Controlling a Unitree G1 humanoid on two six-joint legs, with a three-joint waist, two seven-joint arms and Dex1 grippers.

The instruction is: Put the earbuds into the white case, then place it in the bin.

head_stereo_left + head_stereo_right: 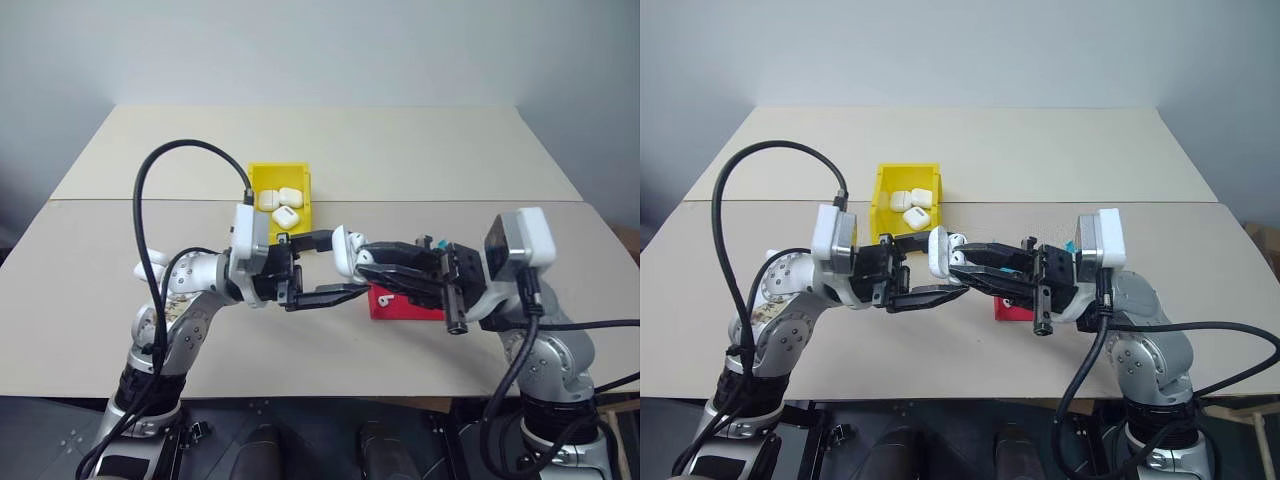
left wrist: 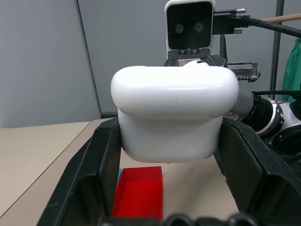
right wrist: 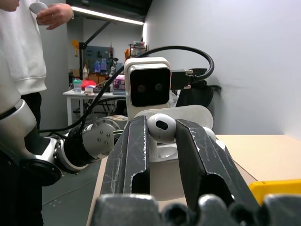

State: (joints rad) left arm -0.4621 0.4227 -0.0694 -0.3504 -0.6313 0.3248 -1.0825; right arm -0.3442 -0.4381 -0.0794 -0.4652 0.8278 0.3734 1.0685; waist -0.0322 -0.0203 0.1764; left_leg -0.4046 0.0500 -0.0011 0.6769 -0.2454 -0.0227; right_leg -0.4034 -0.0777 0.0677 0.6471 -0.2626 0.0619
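Landmark: the bin (image 1: 262, 177), yellow, on the table (image 1: 400, 160) at the seam between the two tabletops.
Bin contents: three shut white cases (image 1: 283, 206) lying inside, close together.
Left gripper (image 1: 335, 268): raised above the table, just on the robot's side of the bin, pointing toward the other arm; fingers clenched on the body of a white case (image 2: 171, 117).
Held case: lid flipped open, seen in right wrist view; sits between the black fingers (image 2: 82, 179), above the tabletop, nearer the robot than the bin.
Right gripper (image 3: 162, 132): meets the left one head-on, same height, to the right of the bin; fingers pinching one earbud (image 3: 161, 127).
Earbud: bulb end up, right at the open mouth of the held case; can't tell if it's touching the case.
Second earbud: a white rounded bit (image 3: 210, 134) shows in the case behind the right finger; prob. one already seated, not sure.
Red tray (image 1: 392, 304): on the table under the right gripper, to the right of the bin & nearer the robot; something small & white inside, too small to name.
Person: stands at the left edge of right wrist view, white top, hand (image 3: 54, 14) raised.
Writing/brands: none legible on cases, bin or tray.
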